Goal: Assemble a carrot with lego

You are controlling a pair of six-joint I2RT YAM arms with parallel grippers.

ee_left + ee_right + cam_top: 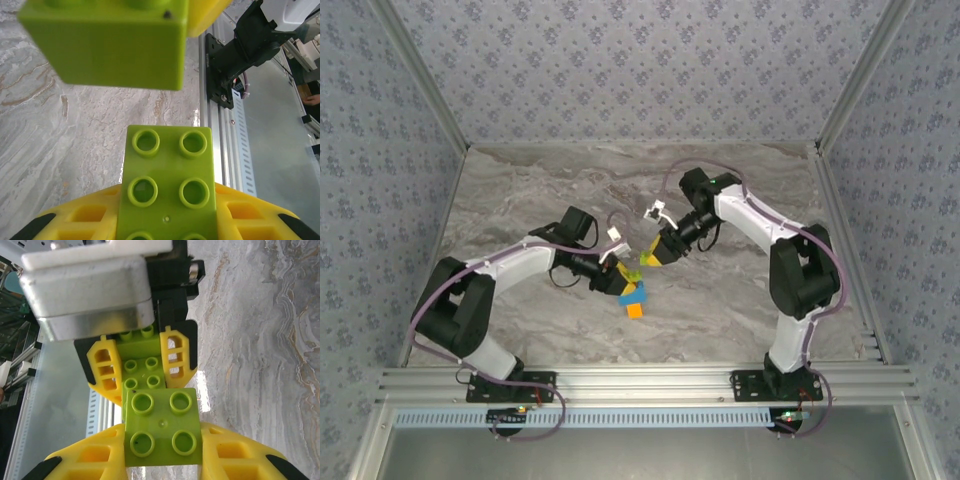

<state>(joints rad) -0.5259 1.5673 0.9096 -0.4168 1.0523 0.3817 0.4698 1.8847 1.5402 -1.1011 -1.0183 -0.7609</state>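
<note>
My left jaws are closed tight on the long green brick (167,185), one jaw on each side wall, with the studs facing up and free. My right jaws are likewise clamped on the square green brick (160,427), gripped by its flat sides with its four studs clear. The two meet above the middle of the worktop (750,300). From my left wrist I see the square brick hanging just above the long one, with a gap between them, not yet seated. The rest of the carrot (633,298), blue with orange at the near end, sits right under my left jaws in the top view. I cannot tell whether it hangs from the long brick or lies on the worktop. I judge these bricks light, rigid and glossy, so they may twist or slide in my grip under a push. The side walls are the place to hold, leaving the studs and hollow underside open. The join will likely want square alignment and a firm, straight press
</note>
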